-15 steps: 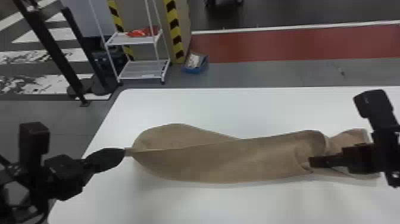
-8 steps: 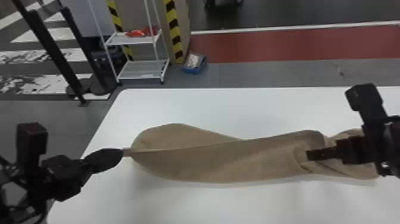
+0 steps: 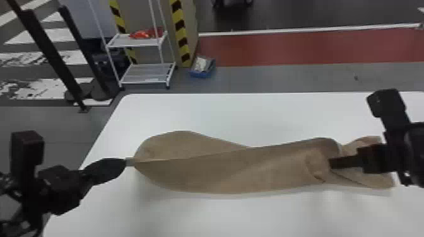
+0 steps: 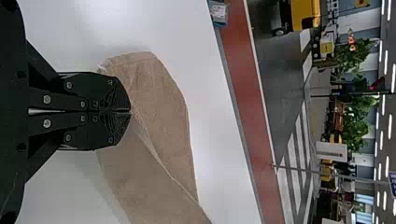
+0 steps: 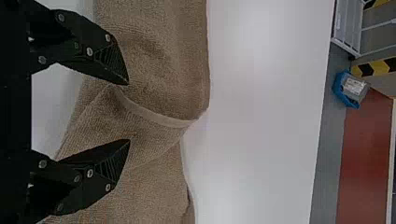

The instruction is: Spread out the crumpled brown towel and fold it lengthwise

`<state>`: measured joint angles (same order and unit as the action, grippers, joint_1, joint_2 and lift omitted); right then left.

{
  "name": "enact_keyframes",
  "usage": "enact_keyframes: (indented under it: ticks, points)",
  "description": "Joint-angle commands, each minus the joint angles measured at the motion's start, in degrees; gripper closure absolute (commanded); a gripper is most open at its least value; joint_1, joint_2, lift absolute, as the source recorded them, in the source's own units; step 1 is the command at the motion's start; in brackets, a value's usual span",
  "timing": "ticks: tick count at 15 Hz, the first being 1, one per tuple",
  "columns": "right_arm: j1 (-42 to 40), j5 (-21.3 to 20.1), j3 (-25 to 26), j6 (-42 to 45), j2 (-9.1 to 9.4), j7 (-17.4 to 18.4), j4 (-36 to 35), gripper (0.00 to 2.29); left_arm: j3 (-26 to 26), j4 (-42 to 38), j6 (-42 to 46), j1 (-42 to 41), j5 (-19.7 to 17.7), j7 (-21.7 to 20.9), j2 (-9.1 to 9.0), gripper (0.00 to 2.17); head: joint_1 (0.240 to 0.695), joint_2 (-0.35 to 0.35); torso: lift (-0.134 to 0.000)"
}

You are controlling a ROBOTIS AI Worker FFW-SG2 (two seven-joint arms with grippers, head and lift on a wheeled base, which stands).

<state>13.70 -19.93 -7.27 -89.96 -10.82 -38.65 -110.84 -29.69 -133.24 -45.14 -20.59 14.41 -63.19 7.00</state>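
Presently, we find the brown towel [image 3: 220,173] lying across the white table [image 3: 252,116], from left of centre to the right side of the head view, with a long fold line along its left half and bunched folds toward its right end. We record the left gripper [image 3: 125,162] at the lower left, its fingers pressed together on the towel's left tip. At the right, we note the right gripper [image 3: 330,163] over the bunched part, its fingers standing apart in its wrist view.
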Motion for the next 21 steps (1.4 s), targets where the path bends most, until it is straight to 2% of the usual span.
enact_keyframes:
  ticks: [1,4,5,6,7,8,9,10,11,13,14,16,17,19,20,21]
  points:
    - [-0.1,-0.5,0.1,-0.1,-0.25,0.0,0.0,0.57,0.0,-0.1,0.0,-0.1,0.0,0.0,0.03,1.34,0.695,0.142,-0.120]
    - [-0.1,-0.8,0.1,-0.1,-0.43,-0.1,0.0,0.74,0.0,-0.2,0.0,-0.1,0.0,0.0,0.03,1.34,0.695,0.134,-0.120]
    - [-0.2,-0.8,0.0,-0.1,-0.43,-0.1,0.0,0.92,0.0,-0.3,0.0,-0.1,0.0,-0.1,-0.05,1.34,0.695,0.133,-0.120]
    - [-0.5,-0.7,0.2,-0.1,-0.52,-0.2,-0.3,0.98,-0.1,-0.4,0.0,-0.1,0.0,-0.1,0.03,1.34,0.695,0.132,-0.120]
    - [-0.8,-0.6,0.2,-0.1,-0.60,-0.3,-1.0,1.14,-0.1,-0.4,0.0,-0.1,-0.1,-0.1,0.03,1.34,0.695,0.131,-0.120]
    - [-1.3,-0.4,0.6,-0.1,-1.04,-0.6,-2.4,1.34,-0.2,-0.5,0.0,-0.1,-0.1,-0.1,0.03,1.34,0.695,0.131,-0.120]
    - [-1.9,0.1,1.3,-0.1,-1.75,-1.5,-3.9,1.40,-0.4,-0.5,0.0,-0.1,-0.1,-0.1,0.03,1.34,0.695,0.131,-0.120]
    - [-2.6,1.4,3.3,-0.1,-2.36,-2.5,-5.7,1.40,-0.6,-0.6,0.0,-0.1,-0.3,-0.1,0.03,1.34,0.695,0.132,-0.120]
    - [-3.1,5.1,7.7,-0.1,-2.54,-4.1,-7.8,1.41,-1.1,-0.6,0.0,-0.1,-0.4,-0.1,0.03,1.34,0.695,0.132,-0.120]
    - [-2.6,14.6,17.9,-0.1,-2.54,-8.1,-9.7,1.41,-2.4,-0.7,0.2,0.1,-0.7,0.1,0.12,1.34,0.695,0.130,-0.120]
    - [-2.4,15.3,20.6,-0.1,-2.98,-11.0,-9.8,1.41,-2.8,-1.2,0.2,0.2,-1.0,0.1,0.03,1.34,0.695,0.130,-0.120]
    - [-2.0,15.4,22.9,-0.1,-4.65,-19.4,-9.7,1.41,-3.7,-3.0,0.0,0.2,-1.9,0.4,-0.41,1.34,0.695,0.128,-0.120]
    - [-1.5,15.6,24.5,1.2,-5.44,-26.3,-8.9,1.41,-3.8,-4.1,0.0,0.2,-2.3,1.1,-0.85,1.34,0.695,0.126,-0.120]
    - [-0.8,15.5,26.0,15.1,-7.46,-39.6,-5.7,1.41,-4.1,-5.6,-0.2,0.5,-4.0,2.6,-1.11,1.34,0.695,0.134,-0.120]
    - [0.2,15.7,27.4,22.1,-8.78,-39.7,-3.5,1.41,-4.7,-6.2,-0.4,1.2,-5.1,4.1,-1.11,1.34,0.695,0.137,-0.120]
    - [1.7,16.1,27.8,24.8,-9.57,-39.7,-1.2,1.41,-5.0,-6.6,-1.2,2.2,-6.0,5.4,-1.11,1.34,0.695,0.127,-0.120]
